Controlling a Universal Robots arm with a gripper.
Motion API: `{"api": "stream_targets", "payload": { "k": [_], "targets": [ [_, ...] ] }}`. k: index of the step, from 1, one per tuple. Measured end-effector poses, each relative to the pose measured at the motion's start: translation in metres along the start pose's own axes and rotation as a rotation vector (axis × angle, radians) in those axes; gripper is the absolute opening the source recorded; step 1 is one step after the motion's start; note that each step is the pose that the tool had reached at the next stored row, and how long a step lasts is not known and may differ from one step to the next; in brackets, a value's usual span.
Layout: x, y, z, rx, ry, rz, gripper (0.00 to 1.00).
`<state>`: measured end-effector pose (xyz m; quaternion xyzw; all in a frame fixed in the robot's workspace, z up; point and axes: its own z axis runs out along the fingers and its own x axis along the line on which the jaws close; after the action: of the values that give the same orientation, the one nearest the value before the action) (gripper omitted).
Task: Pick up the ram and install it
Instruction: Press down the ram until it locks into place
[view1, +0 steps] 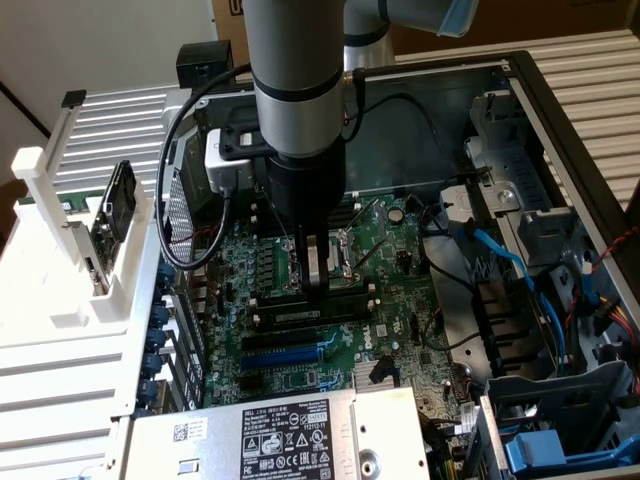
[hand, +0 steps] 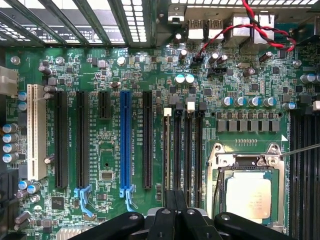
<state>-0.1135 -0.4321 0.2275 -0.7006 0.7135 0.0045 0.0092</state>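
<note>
**pcfixr:** Two fingers of the gripper (view1: 318, 285) are clenched tight together, def not spread. In the exterior view the tips sit right on the top edge of the ram (view1: 300, 312). It looks to be standing upright in one of the memory slots (hand: 189, 150), label side facing the cam. Can't tell if the tips are pinching the edge or just resting on it tbh

**ur_guy:** why go in closed tho?

**pcfixr:** My guess: closed tips make one narrow blunt end that fits btwn neighbouring slots w/o catching anything. The arm comes in straight vertical, so any force would go down along the slot

**ur_guy:** how much room around it?

**pcfixr:** Tight. The CPU socket (hand: 247, 192) is just beside the slots on one side, and the blue expansion slot (hand: 125, 142) is near on the other. White end clips (hand: 167, 112) cap the slot ends. Blue and black cables (view1: 500, 255) are bunched on the exterior view's right, well apart from the fingers. On its left a white rack (view1: 75, 300) outside the case has a dark board (view1: 120, 200) leaning in it, also well clear. Straight up is the only rly open direction imo
</note>
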Motion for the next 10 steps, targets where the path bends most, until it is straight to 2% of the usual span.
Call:
{"api": "stream_targets", "payload": {
  "k": [6, 10],
  "targets": [
    [-0.0002, -0.0001, -0.0015, 0.0008, -0.0017, 0.000, 0.10],
    [-0.0002, -0.0001, -0.0096, 0.0002, -0.0003, 0.000, 0.10]
  ]
}}
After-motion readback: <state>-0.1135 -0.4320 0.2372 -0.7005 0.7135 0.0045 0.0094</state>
